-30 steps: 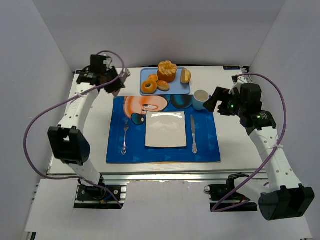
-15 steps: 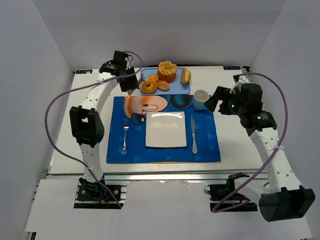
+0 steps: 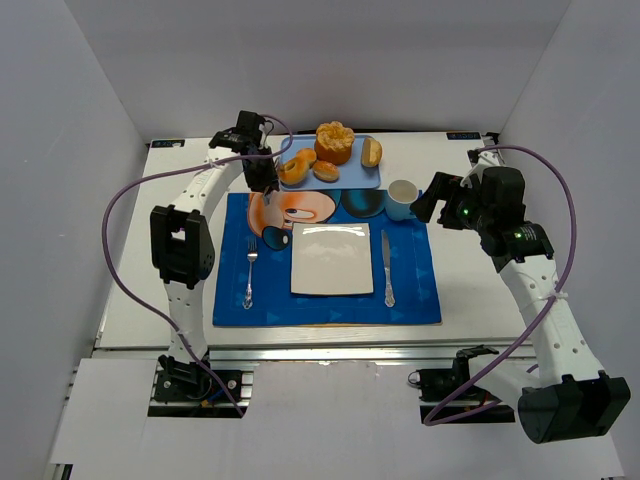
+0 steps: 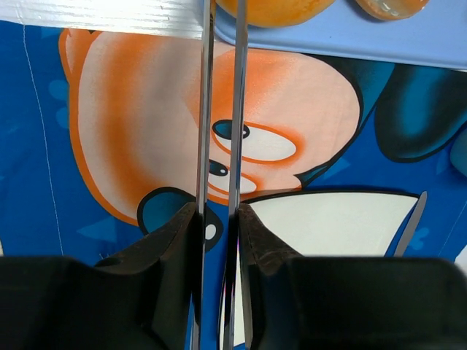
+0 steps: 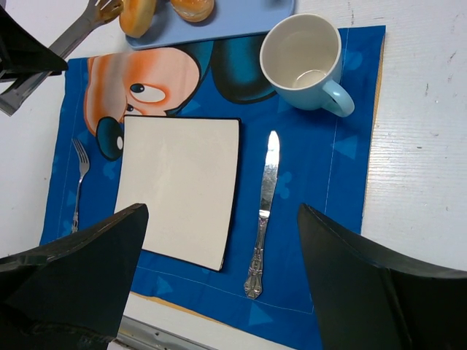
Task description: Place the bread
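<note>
On the white table, the left gripper, pressed together on metal tongs, had swung in from the far-left corner to the bread, still on the blue tray, so pickup seemed next; the right gripper hung spread.

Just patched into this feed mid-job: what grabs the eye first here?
The left gripper, shut on metal tongs, their tips at the ring bread at the left end of the blue tray. Next, the cartoon-mouse placemat with an empty white square plate at its centre, and the right gripper hovering open near the mug.
</note>
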Controlling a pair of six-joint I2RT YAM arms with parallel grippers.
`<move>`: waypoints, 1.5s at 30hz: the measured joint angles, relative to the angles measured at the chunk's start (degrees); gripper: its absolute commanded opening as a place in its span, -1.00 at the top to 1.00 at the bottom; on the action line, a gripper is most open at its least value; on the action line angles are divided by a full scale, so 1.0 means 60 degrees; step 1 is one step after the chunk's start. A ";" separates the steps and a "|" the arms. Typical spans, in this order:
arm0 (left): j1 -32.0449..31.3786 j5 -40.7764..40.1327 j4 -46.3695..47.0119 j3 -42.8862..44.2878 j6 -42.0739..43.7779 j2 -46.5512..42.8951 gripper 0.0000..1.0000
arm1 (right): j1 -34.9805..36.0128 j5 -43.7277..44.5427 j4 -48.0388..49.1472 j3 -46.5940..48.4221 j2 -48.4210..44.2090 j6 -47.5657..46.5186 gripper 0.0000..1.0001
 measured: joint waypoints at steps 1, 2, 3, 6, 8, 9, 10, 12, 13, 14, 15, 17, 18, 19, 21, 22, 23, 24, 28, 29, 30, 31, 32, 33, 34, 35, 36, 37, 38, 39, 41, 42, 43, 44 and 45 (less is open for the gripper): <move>0.0000 0.0029 0.0000 0.0000 0.0000 0.0000 0.29 | 0.0000 0.0004 0.0000 0.0000 0.0000 -0.0004 -0.79; 0.0000 0.0040 -0.0004 0.0000 0.0004 0.0000 0.32 | 0.0000 0.0011 0.0000 0.0000 0.0000 -0.0015 -0.79; 0.0000 0.0066 -0.0007 0.0000 0.0004 0.0000 0.35 | 0.0000 0.0015 0.0000 0.0000 0.0007 -0.0018 -0.79; 0.0000 0.0135 -0.0033 0.0000 0.0007 0.0000 0.23 | 0.0000 0.0018 0.0004 0.0004 0.0036 -0.0025 -0.79; 0.0000 0.0193 -0.0062 0.0004 0.0044 0.0000 -0.02 | 0.0000 0.0018 0.0000 0.0018 0.0058 -0.0025 -0.79; 0.0000 0.0208 -0.0095 0.0007 0.0069 0.0000 -0.09 | 0.0000 0.0015 0.0004 0.0040 0.0076 -0.0025 -0.79; 0.0000 0.0211 -0.0160 0.0015 0.0047 0.0000 -0.17 | 0.0000 0.0015 0.0011 0.0058 0.0091 -0.0022 -0.79; 0.0000 0.0215 -0.0266 0.0022 0.0047 0.0000 -0.23 | 0.0000 0.0015 0.0036 0.0062 0.0095 -0.0022 -0.79; 0.0000 0.0219 -0.0299 0.0026 0.0062 0.0000 -0.24 | 0.0000 0.0015 0.0040 0.0062 0.0091 -0.0022 -0.79; 0.0000 0.0219 -0.0317 0.0026 0.0076 0.0000 -0.24 | 0.0000 0.0011 0.0044 0.0062 0.0095 -0.0022 -0.79; 0.0000 0.0219 -0.0346 0.0033 0.0087 0.0000 -0.24 | 0.0000 0.0011 0.0051 0.0062 0.0095 -0.0022 -0.79; 0.0000 0.0233 -0.0390 0.0036 0.0106 0.0000 -0.24 | 0.0000 0.0007 0.0069 0.0062 0.0095 -0.0022 -0.79; 0.0000 0.0244 -0.0401 0.0036 0.0106 0.0000 -0.24 | 0.0000 0.0007 0.0066 0.0062 0.0095 -0.0022 -0.79; 0.0000 0.0248 -0.0415 0.0036 0.0106 0.0000 -0.24 | 0.0000 0.0011 0.0069 0.0062 0.0095 -0.0022 -0.79; 0.0000 0.0266 -0.0415 0.0036 0.0102 0.0000 -0.24 | 0.0000 0.0011 0.0069 0.0062 0.0095 -0.0025 -0.79; 0.0000 0.0266 -0.0415 0.0044 0.0098 0.0000 -0.23 | 0.0000 0.0011 0.0069 0.0062 0.0095 -0.0025 -0.79; 0.0000 0.0266 -0.0423 0.0062 0.0098 0.0000 -0.20 | 0.0000 0.0011 0.0069 0.0062 0.0098 -0.0025 -0.79; 0.0000 0.0262 -0.0441 0.0098 0.0087 0.0000 -0.19 | 0.0000 0.0011 0.0069 0.0062 0.0098 -0.0025 -0.79; 0.0000 0.0124 -0.0466 0.0401 0.0022 -0.0004 -0.12 | 0.0000 0.0011 0.0069 0.0062 0.0113 -0.0025 -0.79; 0.0000 0.0055 -0.0433 0.0433 -0.0004 -0.0022 -0.12 | 0.0000 0.0007 0.0069 0.0062 0.0117 -0.0025 -0.79; 0.0000 -0.0007 -0.0433 0.0459 -0.0007 -0.0040 -0.12 | 0.0000 0.0007 0.0069 0.0062 0.0127 -0.0025 -0.79; 0.0000 -0.0051 -0.0426 0.0463 -0.0029 -0.0062 -0.12 | 0.0000 0.0007 0.0069 0.0062 0.0138 -0.0025 -0.79; 0.0000 -0.0087 -0.0430 0.0463 -0.0051 -0.0080 -0.12 | 0.0000 0.0007 0.0073 0.0062 0.0149 -0.0025 -0.79; 0.0000 -0.0109 -0.0433 0.0463 -0.0073 -0.0095 -0.12 | 0.0000 0.0007 0.0069 0.0062 0.0160 -0.0025 -0.79; 0.0000 -0.0120 -0.0430 0.0463 -0.0084 -0.0109 -0.12 | 0.0000 0.0004 0.0069 0.0062 0.0164 -0.0025 -0.79; 0.0000 -0.0120 -0.0433 0.0463 -0.0098 -0.0124 -0.12 | 0.0000 0.0004 0.0069 0.0062 0.0164 -0.0025 -0.79; -0.0004 -0.0124 -0.0433 0.0463 -0.0113 -0.0131 -0.12 | 0.0000 0.0004 0.0073 0.0062 0.0164 -0.0025 -0.79; -0.0004 -0.0142 -0.0433 0.0463 -0.0127 -0.0138 -0.12 | 0.0000 0.0004 0.0076 0.0062 0.0164 -0.0025 -0.79; -0.0007 -0.0164 -0.0433 0.0463 -0.0142 -0.0146 -0.12 | 0.0000 0.0004 0.0076 0.0062 0.0164 -0.0025 -0.79; -0.0011 -0.0211 -0.0437 0.0463 -0.0149 -0.0149 -0.12 | 0.0000 0.0004 0.0073 0.0062 0.0164 -0.0025 -0.79; -0.0015 -0.0324 -0.0437 0.0463 -0.0153 -0.0182 -0.12 | 0.0000 0.0000 0.0076 0.0062 0.0164 -0.0025 -0.79; -0.0018 -0.0401 -0.0437 0.0463 -0.0157 -0.0204 -0.12 | 0.0000 0.0000 0.0076 0.0062 0.0164 -0.0025 -0.79; -0.0018 -0.0477 -0.0437 0.0463 -0.0164 -0.0237 -0.12 | 0.0000 0.0000 0.0076 0.0062 0.0164 -0.0029 -0.79; -0.0018 -0.0532 -0.0433 0.0463 -0.0178 -0.0284 -0.12 | 0.0000 0.0000 0.0073 0.0066 0.0164 -0.0025 -0.79; -0.0018 -0.0590 -0.0430 0.0463 -0.0193 -0.0339 -0.12 | 0.0000 -0.0004 0.0076 0.0069 0.0164 -0.0025 -0.79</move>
